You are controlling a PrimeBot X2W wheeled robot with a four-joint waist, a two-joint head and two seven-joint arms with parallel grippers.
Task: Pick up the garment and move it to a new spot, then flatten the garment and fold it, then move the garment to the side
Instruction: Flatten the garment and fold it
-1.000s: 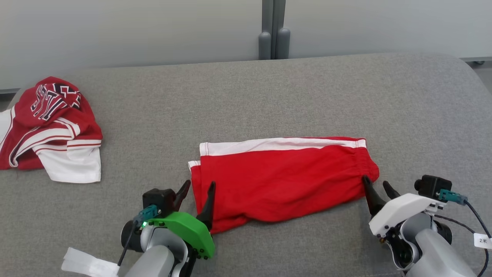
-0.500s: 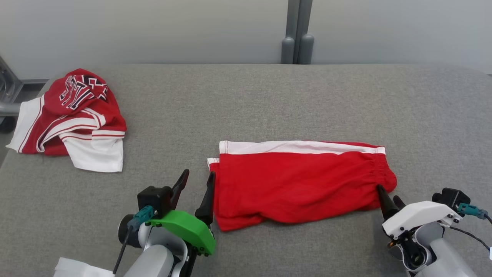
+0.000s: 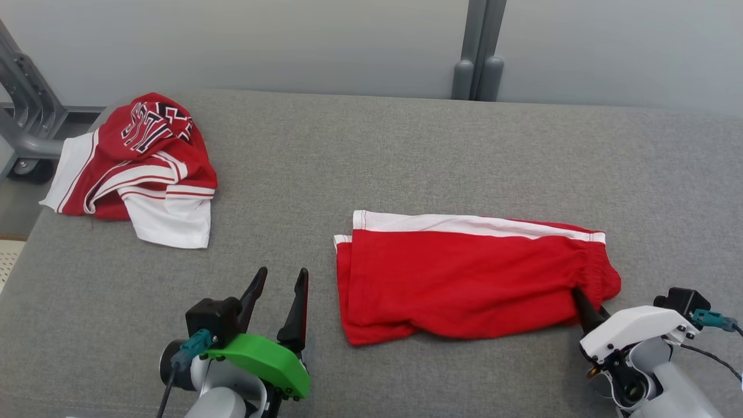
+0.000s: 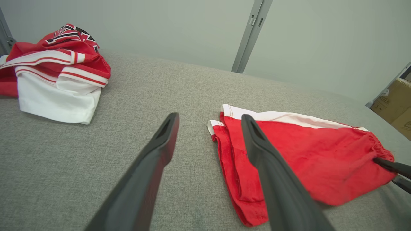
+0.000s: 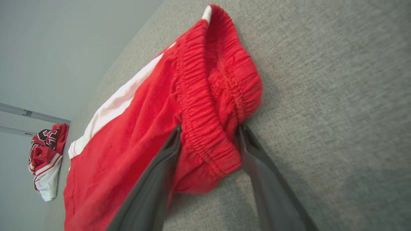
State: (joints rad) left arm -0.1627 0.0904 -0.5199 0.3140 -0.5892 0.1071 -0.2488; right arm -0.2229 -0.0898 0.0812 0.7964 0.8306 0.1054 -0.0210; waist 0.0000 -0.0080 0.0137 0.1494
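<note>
Evidently the right pincer [image 5: 209, 127] stands open astride the gathered waistband [image 5: 205, 106] of the red shorts [image 3: 464, 278], one finger on each side of the bunched elastic, not yet pinching it. The left pincer [image 3: 282, 273] is open too and empty, just beside the shorts' hem end and apart from it. The shorts lie flat on the grey tabletop [image 3: 406, 151], seemingly already folded leg over leg. A crumpled red-and-white jersey [image 3: 145, 162] sits well beyond their hem end. Folding looks to be the step in hand. Next, the right must close on the waistband and the left can stay clear of the hem.
</note>
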